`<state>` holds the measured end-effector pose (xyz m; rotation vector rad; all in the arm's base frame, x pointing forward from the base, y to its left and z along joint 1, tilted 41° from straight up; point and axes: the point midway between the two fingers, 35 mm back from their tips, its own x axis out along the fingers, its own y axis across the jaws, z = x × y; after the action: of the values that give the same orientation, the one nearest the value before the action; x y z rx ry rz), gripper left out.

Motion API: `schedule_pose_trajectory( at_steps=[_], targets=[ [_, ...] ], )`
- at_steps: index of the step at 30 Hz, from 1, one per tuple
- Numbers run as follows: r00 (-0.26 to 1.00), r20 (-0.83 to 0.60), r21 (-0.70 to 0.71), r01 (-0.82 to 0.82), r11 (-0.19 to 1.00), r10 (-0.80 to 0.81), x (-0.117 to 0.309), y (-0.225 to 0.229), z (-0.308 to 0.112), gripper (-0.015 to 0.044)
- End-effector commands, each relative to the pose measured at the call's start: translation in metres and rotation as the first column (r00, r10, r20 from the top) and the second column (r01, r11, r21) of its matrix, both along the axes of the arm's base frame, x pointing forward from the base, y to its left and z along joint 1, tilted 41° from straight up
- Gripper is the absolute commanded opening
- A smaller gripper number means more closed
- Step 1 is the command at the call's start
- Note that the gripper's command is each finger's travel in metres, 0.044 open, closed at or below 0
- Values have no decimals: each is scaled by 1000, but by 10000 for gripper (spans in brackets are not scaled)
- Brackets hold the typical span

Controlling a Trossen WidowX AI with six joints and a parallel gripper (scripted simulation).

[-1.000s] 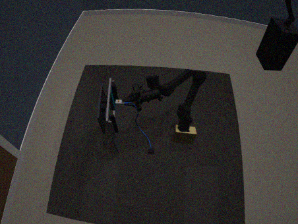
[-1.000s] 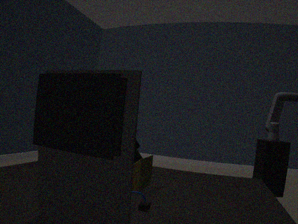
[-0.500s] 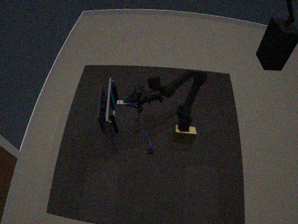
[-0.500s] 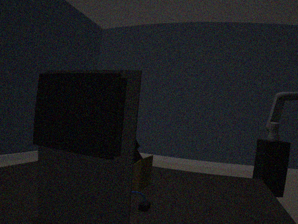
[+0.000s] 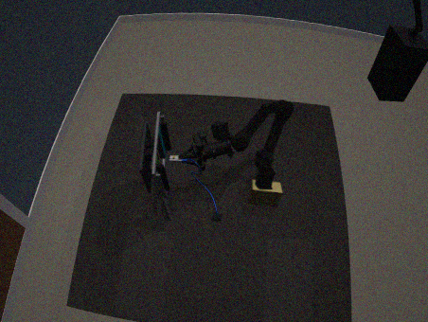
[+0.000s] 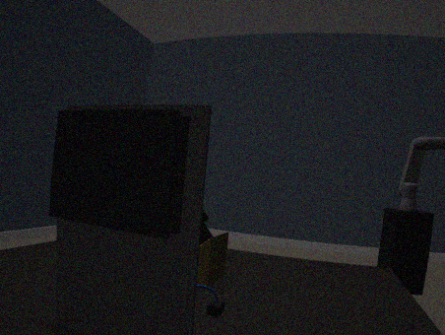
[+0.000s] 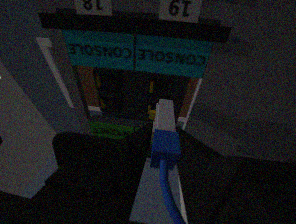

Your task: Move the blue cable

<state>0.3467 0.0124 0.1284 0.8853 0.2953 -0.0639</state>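
Observation:
My gripper [image 5: 183, 159] [image 7: 162, 129] is shut on the blue cable's plug [image 5: 174, 160] [image 7: 165, 117], which has a pale body and a blue boot. The whole plug body shows, out of any port, with a gap to the rack [image 5: 155, 147] [image 6: 123, 167]. In the wrist view two teal CONSOLE labels [image 7: 100, 50] [image 7: 172, 57] appear upside down above a dark port opening [image 7: 122, 92]. The plug's tip lies over the opening's right part. Which server this is, I cannot tell. The blue cable [image 5: 210, 193] [image 7: 167, 192] trails from the plug down to the mat.
The cable's far end is at a small dark block [image 5: 216, 217] [image 6: 215, 308]. The arm stands on a yellow base [image 5: 272, 187] [image 6: 215, 256]. A green strip [image 7: 112, 130] lies below the opening. A tall black box [image 5: 397, 66] [image 6: 405, 246] stands off to the right.

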Motion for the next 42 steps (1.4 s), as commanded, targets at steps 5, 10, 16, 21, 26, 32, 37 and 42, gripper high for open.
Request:
schedule_pose_trajectory(
  at_steps=[5, 10, 16, 21, 26, 32, 37, 42],
  targets=[
    [1000, 2, -3, -16, 1000, 16, -1, -3, -2, 0],
    [1000, -10, 1, -25, 1000, 25, 1, -4, 0, 0],
    [998, -31, 6, -48, 999, 48, 5, -6, 3, 0],
    [997, -36, 7, -66, 998, 66, 7, -7, 3, 0],
    [997, -37, 7, -72, 997, 72, 10, -7, 3, 0],
    [997, -36, 7, -73, 997, 73, 12, -7, 5, 0],
    [997, -35, 7, -74, 997, 74, 15, -8, 5, 0],
    [997, -35, 7, -74, 997, 74, 16, -8, 6, 0]
  ],
)
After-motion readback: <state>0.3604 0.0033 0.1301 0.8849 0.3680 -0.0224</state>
